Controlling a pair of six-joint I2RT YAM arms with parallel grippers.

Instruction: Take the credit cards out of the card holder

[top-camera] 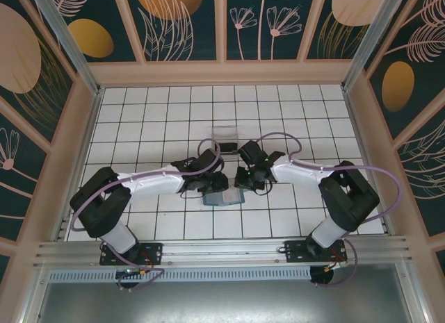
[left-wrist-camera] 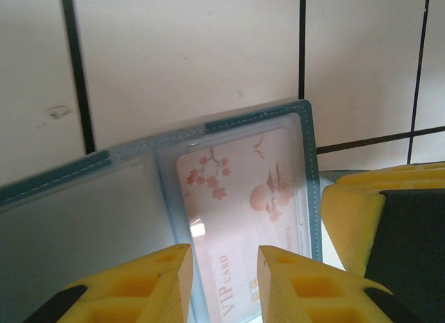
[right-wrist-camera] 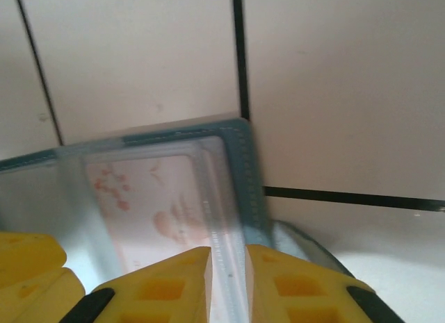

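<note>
Teal card holder (left-wrist-camera: 90,219) | wrists: pink card (left-wrist-camera: 243,198) | left gripper (left-wrist-camera: 224,257) apart | right gripper (right-wrist-camera: 228,260) part open over holder

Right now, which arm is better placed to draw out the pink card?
Likely left: the left fingers straddle the pink card, while the right fingers are apart over the card holder at its edge.
</note>
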